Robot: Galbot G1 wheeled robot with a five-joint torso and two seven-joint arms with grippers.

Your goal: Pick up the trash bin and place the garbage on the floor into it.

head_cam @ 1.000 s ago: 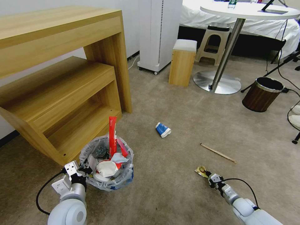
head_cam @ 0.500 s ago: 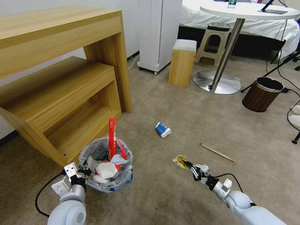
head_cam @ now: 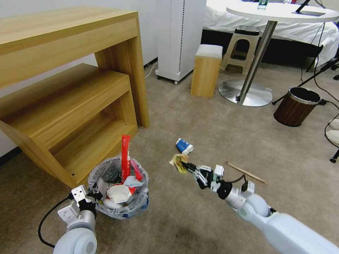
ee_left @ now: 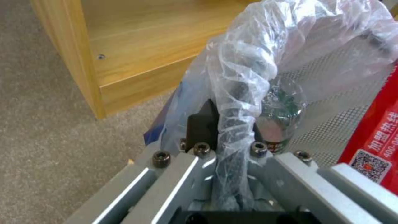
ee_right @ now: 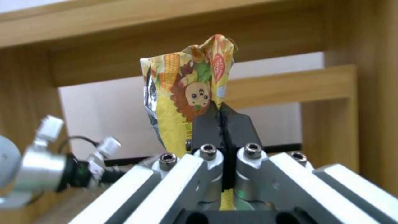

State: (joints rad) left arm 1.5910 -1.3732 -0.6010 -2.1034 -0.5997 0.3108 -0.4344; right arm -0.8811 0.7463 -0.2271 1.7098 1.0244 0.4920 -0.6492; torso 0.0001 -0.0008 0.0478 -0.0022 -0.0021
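The trash bin, lined with a crinkly plastic bag and full of litter, hangs just above the carpet by the wooden shelf. My left gripper is shut on its bagged rim. My right gripper is shut on a yellow snack wrapper, held in the air to the right of the bin; the wrapper stands up from the closed fingertips. A blue-white crushed cup and a wooden stick lie on the beige floor.
A wooden shelf unit stands left of the bin. A brown wood-grain bin, a round table's metal base, a small wooden stool, a white appliance, and cables with stand legs sit farther off.
My right gripper has lifted the yellow wrapper off the carpet and carried it left and forward toward the bin. The left gripper and bin have shifted slightly.
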